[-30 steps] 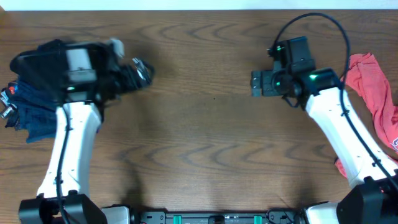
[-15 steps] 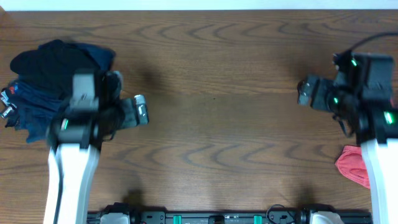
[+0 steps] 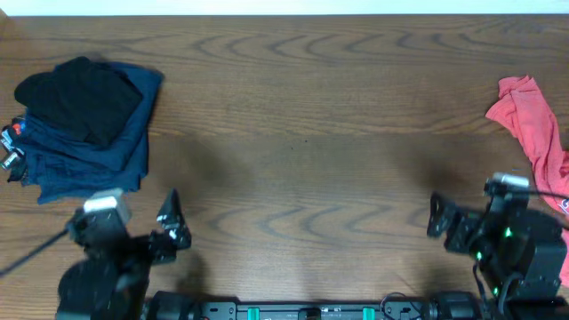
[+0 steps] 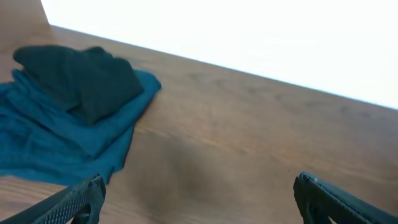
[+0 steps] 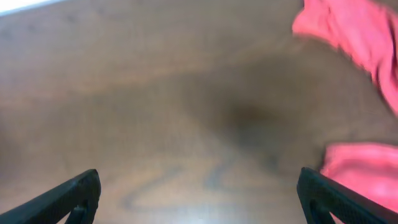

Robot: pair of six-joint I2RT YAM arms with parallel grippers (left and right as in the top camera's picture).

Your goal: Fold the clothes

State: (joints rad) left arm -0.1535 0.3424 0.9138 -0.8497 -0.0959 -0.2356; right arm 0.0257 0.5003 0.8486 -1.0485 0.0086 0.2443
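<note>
The clothes lie at both ends of the table. On the left, a black garment [image 3: 82, 93] rests on a folded navy one [image 3: 89, 156]; the left wrist view shows the black garment [image 4: 81, 78] on the navy one [image 4: 56, 137], far left. A crumpled coral-red garment [image 3: 533, 116] lies at the right edge, and the right wrist view catches that coral-red garment [image 5: 354, 28] at its right side. My left gripper [image 3: 176, 224] [image 4: 199, 186] is open and empty near the front edge, below the pile. My right gripper [image 3: 436, 220] [image 5: 198, 180] is open and empty at the front right.
The wooden table [image 3: 302, 133] runs bare between the two heaps. Small white and red tags [image 3: 11, 147] stick out at the left of the navy pile. The arm bases stand along the front edge.
Both arms have pulled back from the far half of the table to the front edge. The pile on the left is now uncovered; the coral-red garment on the right is still partly covered by the right arm. Both grippers stayed open.
</note>
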